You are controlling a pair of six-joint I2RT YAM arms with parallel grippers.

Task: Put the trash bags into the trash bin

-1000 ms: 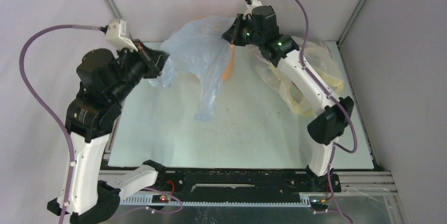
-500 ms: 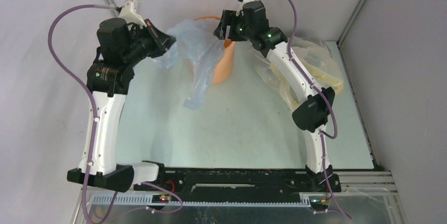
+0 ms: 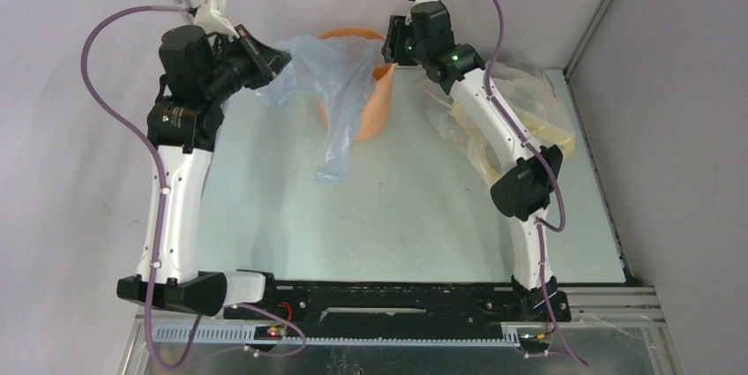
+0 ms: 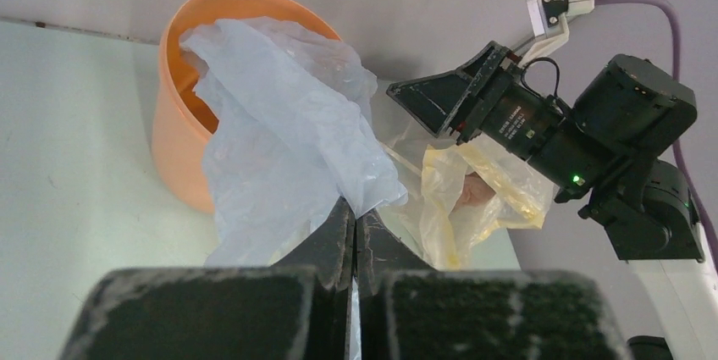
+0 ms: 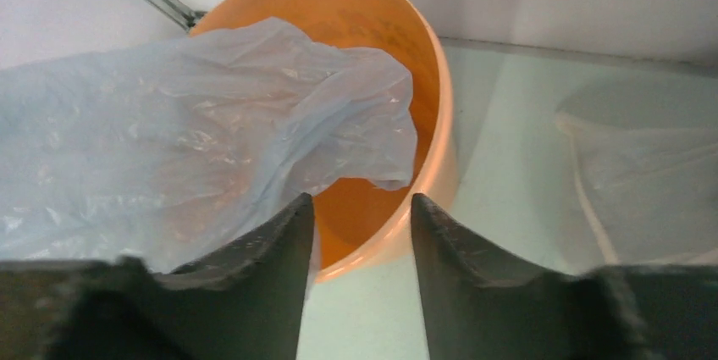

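The trash bag (image 3: 340,84) is a thin, see-through sheet of pale blue plastic. It is soft and full of little wrinkles. It lies across the open top of the trash bin (image 3: 377,110), and one long floppy end hangs down the near side of the bin and reaches the counter (image 3: 397,207). One edge of the bag runs out to the left, up in the air.

The trash bin is a round orange bucket made of smooth, hard plastic. It is a bit wider at the top than at the bottom, and it has a plain rim. It stands at the far side of the pale, flat counter.

The left pincer (image 3: 269,62) is squeezed tight, with its two dark fingers pressed together. A pinch of the bag's film is caught at their tips (image 4: 354,233). In the left wrist view the bag (image 4: 288,131) spreads out from there and falls over the bin's rim (image 4: 173,123).

The right pincer (image 3: 391,44) is spread wide above the right side of the bin, and it has hold of nothing. In the right wrist view its gap (image 5: 360,267) shows the bin's rim and orange inside (image 5: 423,80). The bag (image 5: 212,123) lies just beside one finger (image 5: 279,250).

A puffy plastic bundle (image 3: 538,101), clear and yellow, sits on the counter to the right of the bin.
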